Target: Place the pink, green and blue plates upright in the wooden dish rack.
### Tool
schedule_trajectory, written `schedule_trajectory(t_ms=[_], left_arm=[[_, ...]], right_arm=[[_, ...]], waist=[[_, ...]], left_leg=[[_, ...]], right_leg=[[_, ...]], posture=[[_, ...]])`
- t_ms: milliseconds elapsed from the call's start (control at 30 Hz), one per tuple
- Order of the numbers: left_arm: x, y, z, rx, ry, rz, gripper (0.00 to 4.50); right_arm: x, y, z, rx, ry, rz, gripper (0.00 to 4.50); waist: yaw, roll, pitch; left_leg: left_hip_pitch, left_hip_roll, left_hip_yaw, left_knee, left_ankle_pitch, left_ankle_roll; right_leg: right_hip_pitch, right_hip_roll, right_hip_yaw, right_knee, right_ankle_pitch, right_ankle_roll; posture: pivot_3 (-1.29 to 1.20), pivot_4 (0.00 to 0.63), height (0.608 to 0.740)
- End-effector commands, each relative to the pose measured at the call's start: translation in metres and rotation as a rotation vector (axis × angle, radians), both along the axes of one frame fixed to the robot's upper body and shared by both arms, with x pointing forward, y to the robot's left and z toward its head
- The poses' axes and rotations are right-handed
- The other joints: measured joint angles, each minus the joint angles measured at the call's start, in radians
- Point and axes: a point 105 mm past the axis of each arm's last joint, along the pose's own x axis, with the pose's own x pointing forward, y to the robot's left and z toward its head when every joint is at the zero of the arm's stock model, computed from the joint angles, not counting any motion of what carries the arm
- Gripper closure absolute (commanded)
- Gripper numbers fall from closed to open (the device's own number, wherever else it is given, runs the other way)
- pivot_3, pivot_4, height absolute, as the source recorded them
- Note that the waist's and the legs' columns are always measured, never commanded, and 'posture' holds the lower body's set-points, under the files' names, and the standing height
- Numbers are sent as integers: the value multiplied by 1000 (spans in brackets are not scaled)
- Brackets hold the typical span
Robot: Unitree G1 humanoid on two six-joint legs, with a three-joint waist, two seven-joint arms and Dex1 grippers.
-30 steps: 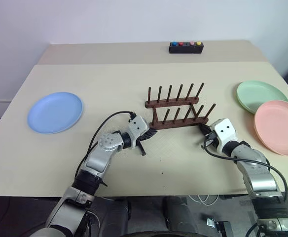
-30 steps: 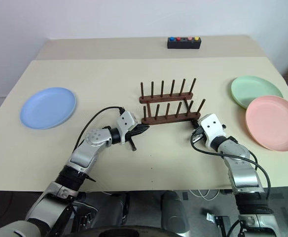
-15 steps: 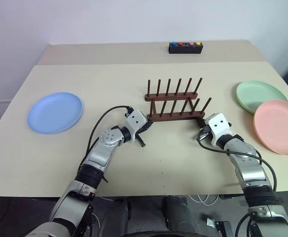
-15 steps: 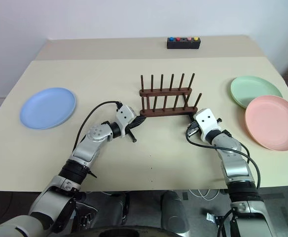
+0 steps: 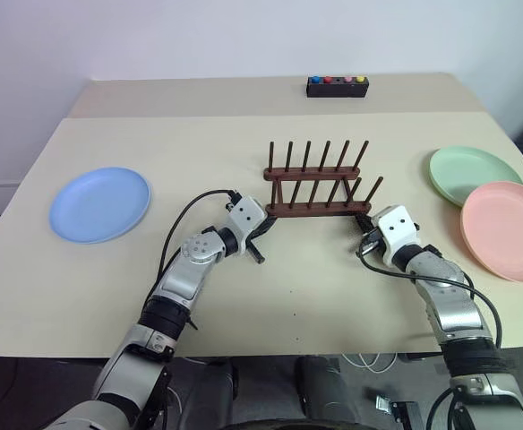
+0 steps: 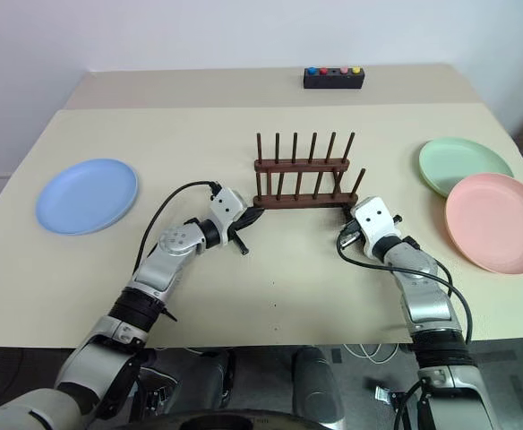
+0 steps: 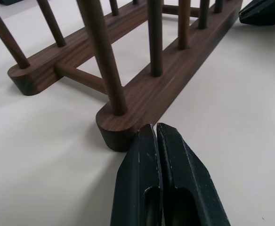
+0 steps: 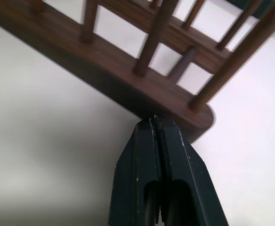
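Both my left gripper [image 7: 155, 129] and right gripper [image 8: 154, 123] have their fingers clenched empty against the ends of the wooden dish rack [image 5: 318, 186] mid-tabletop, plates still flat near the side edges, so uneven shoving could tip it.

Place: a robot test room or lab, not a lived-in kitchen.
Counter [image 5: 244, 313]: plain beige, bare, set against a blank white wall [image 5: 199, 36].
Control box [image 5: 338, 85]: small, black, with coloured buttons, at the far edge.
Cables [image 5: 378, 363]: loose on the floor below.
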Motion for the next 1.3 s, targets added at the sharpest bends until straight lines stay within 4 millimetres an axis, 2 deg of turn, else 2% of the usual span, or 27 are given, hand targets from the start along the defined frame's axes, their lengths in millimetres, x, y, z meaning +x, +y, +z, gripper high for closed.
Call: schedule_trajectory(t_ms=[33, 200, 233, 267, 333, 533, 567, 867, 1200, 1300], left_arm=[[-9, 1, 5, -35, 7, -52, 4431], [-21, -6, 15, -62, 7, -133, 4431], [-23, -6, 16, -67, 8, -142, 4449], [-26, -6, 17, -73, 13, -150, 4449], [-32, -5, 17, -80, 25, -170, 4449], [-44, -6, 14, -80, 54, -218, 4449], [-46, -7, 14, -82, 58, -226, 4449], [-57, -25, 18, -93, 83, -344, 4449], [-61, -39, 13, -73, 98, -420, 4449], [-61, -41, 13, -74, 97, -431, 4449]], right_arm=[[-10, -1, 18, 3, -40, 32, 4473], [-31, -20, 22, -23, -10, 14, 4473], [-33, -24, 24, -18, -6, 6, 4091], [-35, -30, 28, -13, -3, -2, 3950], [-40, -41, 37, -12, -7, -15, 3192], [-48, -77, 62, -68, -44, -115, 259], [-50, -83, 64, -80, -46, -133, 43], [-68, -126, 64, -153, -19, -316, 43], [-87, -150, 57, -194, 33, -435, 43], [-85, -157, 51, -188, 54, -464, 43]], waist=[[0, 0, 0], [3, 0, 1], [3, 0, 1], [3, 0, 1], [3, 0, 1], [2, 0, 1], [3, 0, 1], [5, -1, 1], [5, -1, 1], [3, -1, 1]], left_leg=[[0, 0, 0, 0, 0, 0], [-2, 0, 0, -1, 0, 0], [-2, 0, 0, 0, 0, 0], [-2, 0, 0, 0, 0, 0], [-3, 0, 0, 0, 0, 0], [-2, 0, 0, 0, 0, 0], [-2, 0, 0, 0, 0, 0], [-4, 0, 0, 1, 0, 0], [-6, 0, 0, 1, 0, 0], [-6, 0, 0, 2, 0, 0]], right_leg=[[0, 0, 0, 0, 0, 0], [-2, 0, 0, 0, 0, 0], [-2, 0, 0, 0, 0, 0], [-2, 0, 0, -1, 0, 0], [-2, 0, 0, 0, 0, 0], [-2, 0, 0, -1, -1, -1], [-2, 0, 0, -1, -1, -2], [-2, 0, 0, -2, -2, -3], [-3, 0, 0, -2, -2, -4], [-3, 0, 0, -3, -2, -4]], posture=[[0, 150, 740], [0, 150, 740], [0, 150, 740], [0, 150, 740], [0, 150, 740], [0, 150, 740], [0, 150, 740], [0, 150, 740], [0, 150, 740], [0, 150, 740]])
